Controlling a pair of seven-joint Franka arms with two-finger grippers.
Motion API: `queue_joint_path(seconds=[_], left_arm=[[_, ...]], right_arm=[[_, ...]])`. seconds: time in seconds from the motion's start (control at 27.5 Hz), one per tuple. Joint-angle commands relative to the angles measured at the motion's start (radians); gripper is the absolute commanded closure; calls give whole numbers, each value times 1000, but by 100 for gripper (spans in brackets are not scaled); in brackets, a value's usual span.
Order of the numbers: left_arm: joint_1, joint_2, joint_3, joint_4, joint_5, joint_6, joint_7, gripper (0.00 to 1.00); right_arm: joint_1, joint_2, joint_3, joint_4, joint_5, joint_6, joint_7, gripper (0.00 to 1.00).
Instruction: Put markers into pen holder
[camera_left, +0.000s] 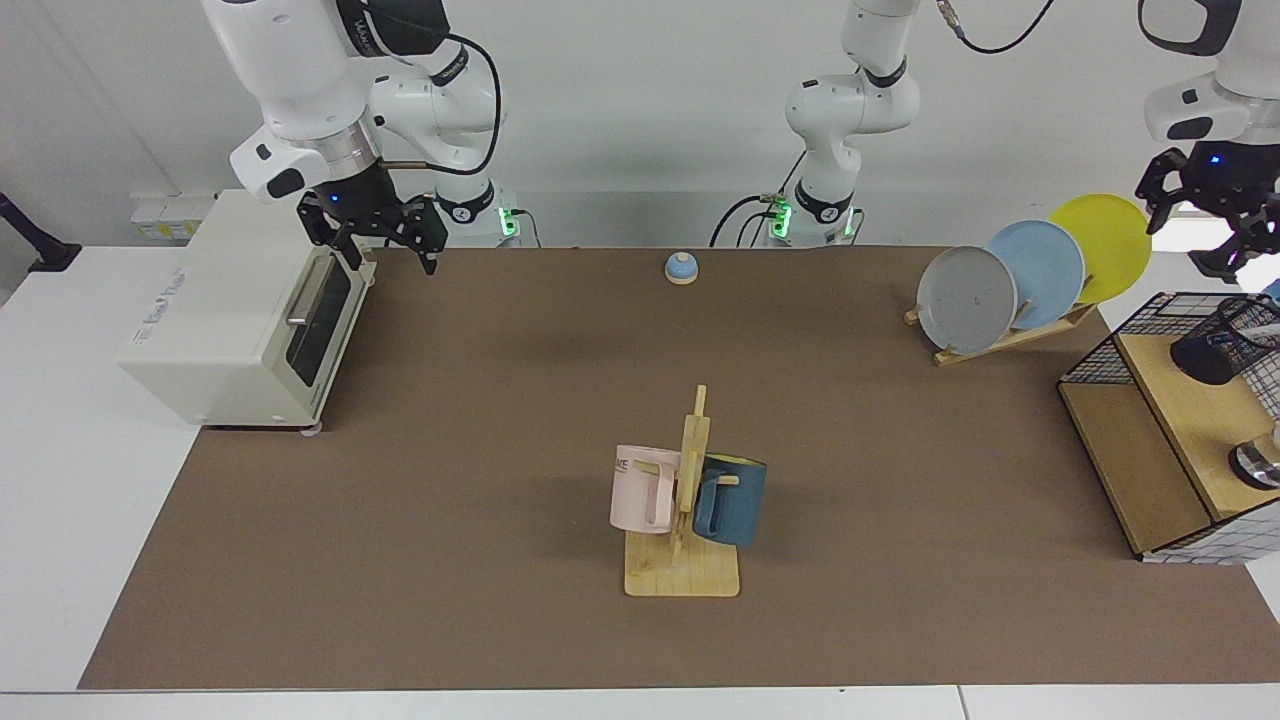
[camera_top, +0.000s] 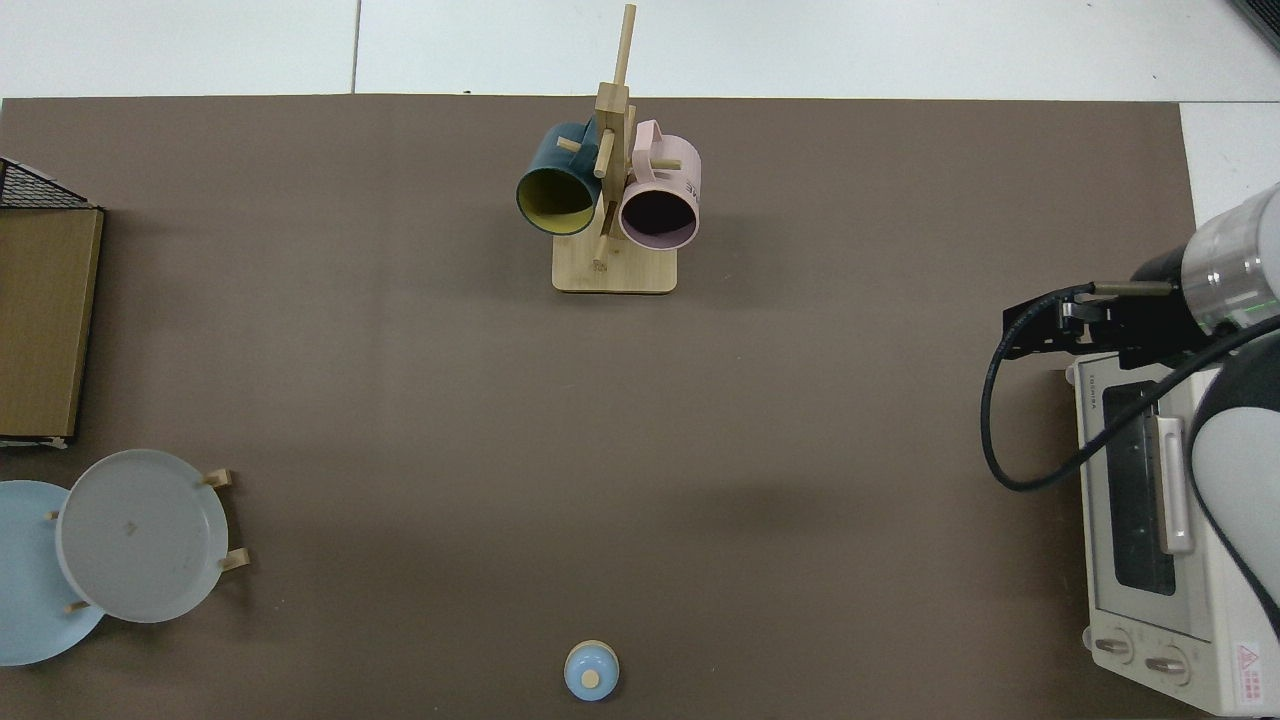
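Left pincer (camera_left: 1222, 238) at 3 o'clock in the facing view, up in the air above the pen holder (camera_left: 1228, 343), fingers spread wide, nothing between them. Pen holder is a black mesh cup sitting on the top wooden shelf of the wire basket (camera_left: 1098, 347), at the worktop's (camera_left: 500, 450) 3 o'clock edge. A bit of white and blue pokes out at the cup's rim, right at the frame edge; looks like the marker (camera_left: 1271, 296), can't tell for sure.

Right pincer (camera_left: 384, 243) at 10 o'clock in the facing view, hanging just over the top front corner of the white toaster oven (camera_left: 225, 320), fingers apart, empty. That arm waits. In the top view the same pincer (camera_top: 1045, 328) is at 3 o'clock.

Writing: small dark brand print on the oven's top, too small to read. Pink mug (camera_left: 642, 488) on the wooden mug tree (camera_left: 685, 520) shows dark letters, partly hidden, roughly "ME". Blue mug (camera_left: 730, 498) hangs on the opposite side.
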Motion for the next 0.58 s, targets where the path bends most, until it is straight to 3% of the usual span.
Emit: queue_joint_path(seconds=[0.0, 0.25, 0.44, 0.55], left_arm=[[-79, -37, 12, -15, -88, -81, -265, 0], [-114, -74, -50, -38, -235, -213, -692, 0], [-124, -85, -150, -47, -271, -226, -1157, 0], [-122, -79, -170, -42, -272, -203, -1201, 0]], right_arm=[[-5, -1, 2, 4, 13, 4, -8, 0], [-5, -1, 2, 4, 13, 4, -8, 0], [-5, -1, 2, 4, 13, 4, -8, 0], [-5, -1, 2, 4, 13, 4, -8, 0]])
